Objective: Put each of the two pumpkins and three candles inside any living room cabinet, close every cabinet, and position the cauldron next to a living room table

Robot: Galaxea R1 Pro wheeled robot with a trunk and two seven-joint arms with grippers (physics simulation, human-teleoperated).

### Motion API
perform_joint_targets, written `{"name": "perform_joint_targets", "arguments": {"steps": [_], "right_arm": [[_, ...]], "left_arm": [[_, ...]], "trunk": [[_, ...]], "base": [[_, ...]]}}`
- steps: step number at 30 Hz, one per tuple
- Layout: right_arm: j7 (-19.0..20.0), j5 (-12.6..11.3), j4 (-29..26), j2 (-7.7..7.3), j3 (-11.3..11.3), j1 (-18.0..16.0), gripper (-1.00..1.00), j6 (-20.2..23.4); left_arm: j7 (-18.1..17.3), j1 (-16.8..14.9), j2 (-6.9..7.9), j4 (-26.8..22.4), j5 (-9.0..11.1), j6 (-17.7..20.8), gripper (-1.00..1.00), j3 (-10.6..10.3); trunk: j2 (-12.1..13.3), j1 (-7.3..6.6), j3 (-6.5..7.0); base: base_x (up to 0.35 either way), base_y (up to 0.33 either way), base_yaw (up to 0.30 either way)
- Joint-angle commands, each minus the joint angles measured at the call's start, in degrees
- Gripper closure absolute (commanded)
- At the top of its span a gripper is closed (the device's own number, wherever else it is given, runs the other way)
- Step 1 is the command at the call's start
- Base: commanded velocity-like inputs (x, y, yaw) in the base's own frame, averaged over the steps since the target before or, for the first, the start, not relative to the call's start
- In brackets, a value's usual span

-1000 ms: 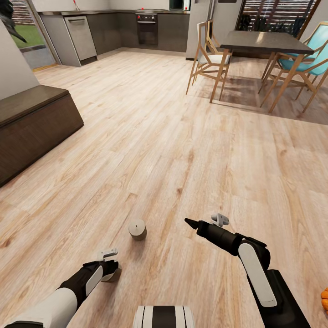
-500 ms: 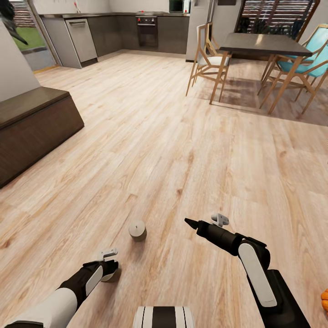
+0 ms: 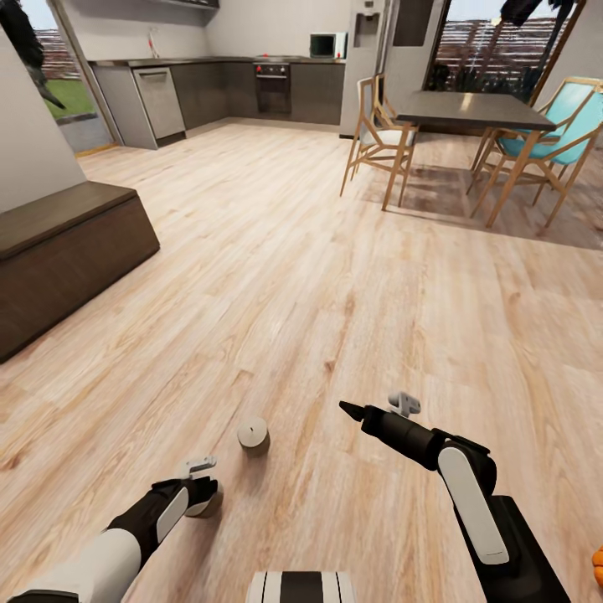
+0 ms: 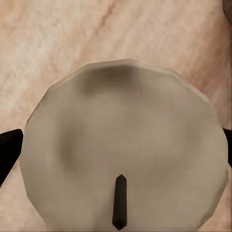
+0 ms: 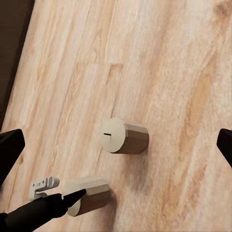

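Observation:
Two stubby beige candles are on the wood floor. One candle point(image 3: 252, 434) point(image 5: 123, 136) stands free ahead of me. My left gripper point(image 3: 203, 492) is down over the other candle point(image 3: 209, 505) point(image 4: 123, 154) point(image 5: 93, 195), with a dark finger on each side, set as wide as an open jaw. My right gripper point(image 3: 347, 409) hangs open over bare floor, right of the free candle, its fingertips point(image 5: 9, 145) far apart. A sliver of an orange pumpkin point(image 3: 597, 563) shows at the lower right edge. The dark-brown cabinet point(image 3: 67, 251) runs along the left.
A dining table point(image 3: 473, 109) with wooden chairs point(image 3: 377, 134) stands at the far right. Kitchen counters point(image 3: 218, 84) line the back wall. Wide wood floor point(image 3: 301, 276) lies between me and them.
The head camera has tilted up, so the whole picture has slid down and more of the kitchen shows. Arms and candles have kept their places.

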Motion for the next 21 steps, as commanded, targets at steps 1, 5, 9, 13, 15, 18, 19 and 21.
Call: {"name": "perform_joint_targets", "arguments": {"steps": [1,5,9,13,15,18,19,21], "right_arm": [[-0.02,0.01,-0.04,-0.03,0.03,-0.03,-1.00,0.19],[-0.02,0.01,-0.04,-0.03,0.05,-0.03,-1.00,0.19],[-0.02,0.01,-0.04,-0.03,0.15,-0.03,-1.00,0.19],[-0.02,0.06,-0.04,-0.03,0.10,-0.03,-1.00,0.19],[-0.02,0.06,-0.04,-0.03,0.10,-0.03,-1.00,0.19],[-0.02,0.07,-0.04,-0.03,0.09,-0.03,-1.00,0.19],[-0.02,0.08,-0.04,-0.03,0.08,-0.03,-1.00,0.19],[-0.02,0.08,-0.04,-0.03,0.06,-0.03,-1.00,0.19]], "left_arm": [[0.39,0.01,0.07,-0.14,0.62,0.55,1.00,-0.46],[0.33,0.01,0.10,-0.21,0.75,2.16,1.00,-0.33],[0.29,0.01,0.21,-0.25,0.81,2.86,1.00,-0.23],[0.09,-0.03,0.46,-0.25,0.94,4.00,1.00,-0.04],[-0.01,-0.06,0.57,-0.25,0.98,5.86,1.00,0.07],[-0.06,-0.12,0.63,-0.31,0.99,7.47,1.00,0.14],[-0.06,-0.16,0.67,-0.33,0.99,7.74,1.00,0.15],[-0.07,-0.26,0.80,-0.60,0.99,8.49,1.00,0.16]], "trunk": [[0.00,-0.03,0.19],[0.05,-0.14,1.07],[0.11,-0.24,1.96],[0.16,-0.34,2.84],[0.19,-0.39,3.29],[0.23,-0.47,3.95],[0.24,-0.50,4.17],[0.27,-0.55,4.62]], "base": [[0.000,0.000,0.000],[0.000,0.000,0.000],[0.000,0.000,0.000],[0.000,0.000,0.000],[0.000,0.000,0.000],[0.000,0.000,0.000],[0.000,0.000,0.000],[0.000,0.000,0.000]]}}
